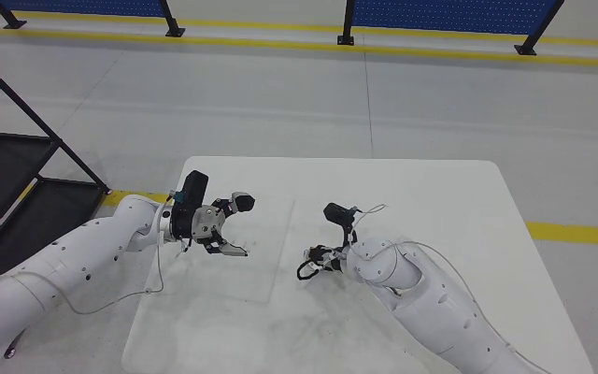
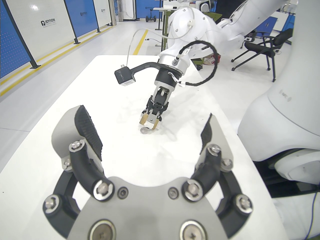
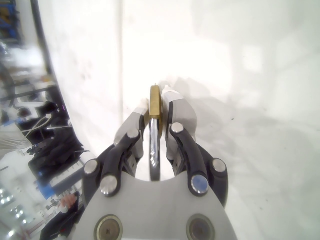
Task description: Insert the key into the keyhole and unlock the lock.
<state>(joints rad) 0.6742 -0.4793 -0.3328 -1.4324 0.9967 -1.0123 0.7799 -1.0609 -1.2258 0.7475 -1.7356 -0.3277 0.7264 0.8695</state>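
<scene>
Top view: right jaws clamp lock (image 3: pixel 155 101) mid-table (image 1: pixel 448 187); left jaws spread.

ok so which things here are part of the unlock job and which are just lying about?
Job: padlock, clamped in right end effector; silver key on the table beneath it; left end effector, open and empty.
Lying about: black chair, blue barriers, black rack, all off the table.
</scene>
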